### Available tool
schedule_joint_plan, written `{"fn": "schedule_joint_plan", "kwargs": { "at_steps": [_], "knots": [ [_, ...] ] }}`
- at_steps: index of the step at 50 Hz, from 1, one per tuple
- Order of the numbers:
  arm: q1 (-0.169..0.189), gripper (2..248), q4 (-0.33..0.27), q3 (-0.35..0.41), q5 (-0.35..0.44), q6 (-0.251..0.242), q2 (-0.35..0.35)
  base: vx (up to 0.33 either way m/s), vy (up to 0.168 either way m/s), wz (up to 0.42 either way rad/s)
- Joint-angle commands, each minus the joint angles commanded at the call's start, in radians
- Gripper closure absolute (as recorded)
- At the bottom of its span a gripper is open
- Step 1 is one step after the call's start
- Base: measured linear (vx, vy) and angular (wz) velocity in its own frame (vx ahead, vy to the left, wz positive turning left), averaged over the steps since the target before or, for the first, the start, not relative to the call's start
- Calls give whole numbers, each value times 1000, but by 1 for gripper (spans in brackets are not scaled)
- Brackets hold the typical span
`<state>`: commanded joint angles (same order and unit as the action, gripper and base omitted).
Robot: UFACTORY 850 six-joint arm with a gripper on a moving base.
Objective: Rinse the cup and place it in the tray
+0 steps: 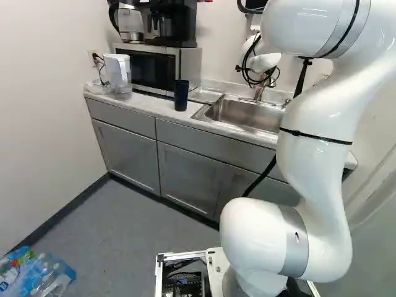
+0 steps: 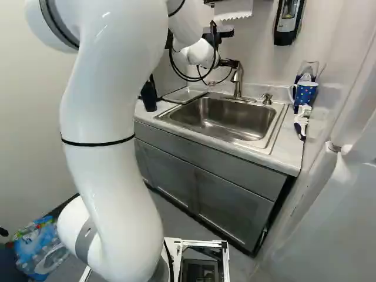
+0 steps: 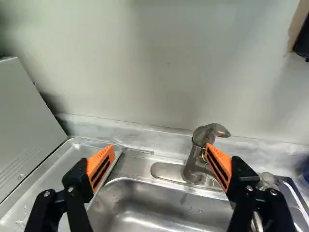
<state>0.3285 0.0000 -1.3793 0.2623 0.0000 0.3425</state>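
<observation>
While our pincer [image 2: 228, 63] hangs by the faucet [image 3: 195, 164] with its orange pads spread well apart, we see the dark cup [image 1: 180, 94] upright on the desk [image 1: 148, 105], toward its front edge, just beside the metal tray [image 1: 205, 94] and left of the sink [image 1: 244, 114]. Near the desk's back right corner we have a blue dotted mug [image 2: 305, 93].
</observation>
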Motion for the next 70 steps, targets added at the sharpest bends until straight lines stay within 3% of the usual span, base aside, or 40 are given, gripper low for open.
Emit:
{"fn": "schedule_joint_plan", "kwargs": {
  "at_steps": [70],
  "knots": [
    [24,3,0,-63,101,0,53,0,0,0]
  ]
}}
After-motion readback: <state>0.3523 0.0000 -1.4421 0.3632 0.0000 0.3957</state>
